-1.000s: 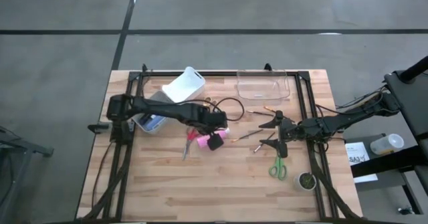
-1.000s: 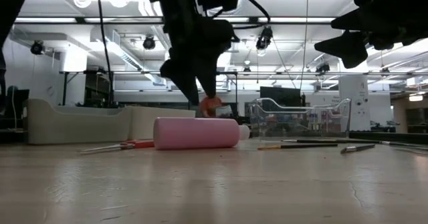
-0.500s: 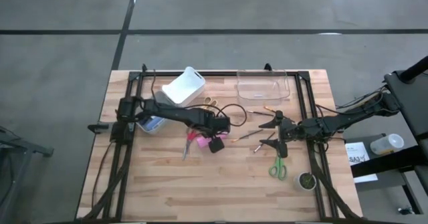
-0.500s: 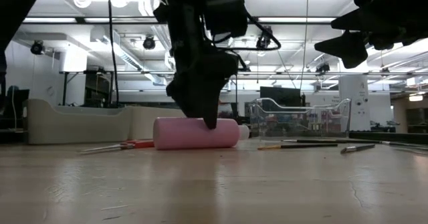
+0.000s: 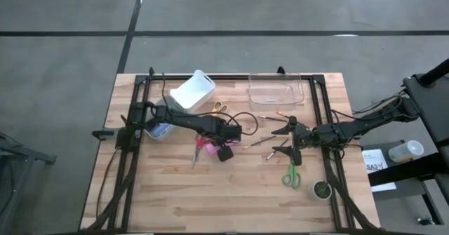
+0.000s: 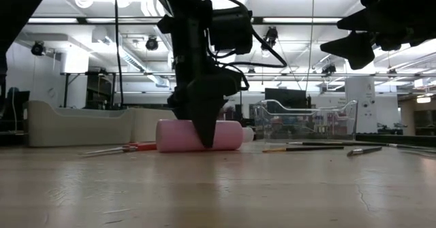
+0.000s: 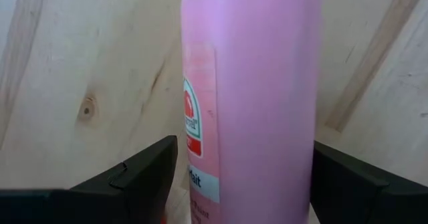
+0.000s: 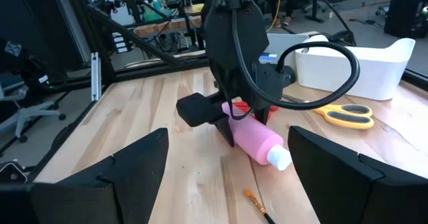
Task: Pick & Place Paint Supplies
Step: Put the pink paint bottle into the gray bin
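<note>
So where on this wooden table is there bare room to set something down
The widest bare stretch is the near strip of the wooden table, below the pink plastic bottle and left of the green-handled scissors. Another lies between the white plastic bin and the clear plastic tray. The middle is crowded: the left gripper straddles the bottle, thin brown paintbrushes lie beside it.

— What are we looking at on the wooden table (image 5: pixel 231 193)?

— We see a pink bottle (image 6: pixel 194 135) lying on its side near the middle, red-handled scissors (image 6: pixel 129 147) beside it, and yellow-handled scissors (image 8: pixel 344 114) by a white bin (image 5: pixel 192 90).

— And to the right?

— We see a clear tray (image 5: pixel 276 88), thin paintbrushes (image 5: pixel 261 141), and green-handled scissors (image 5: pixel 292 175).
</note>
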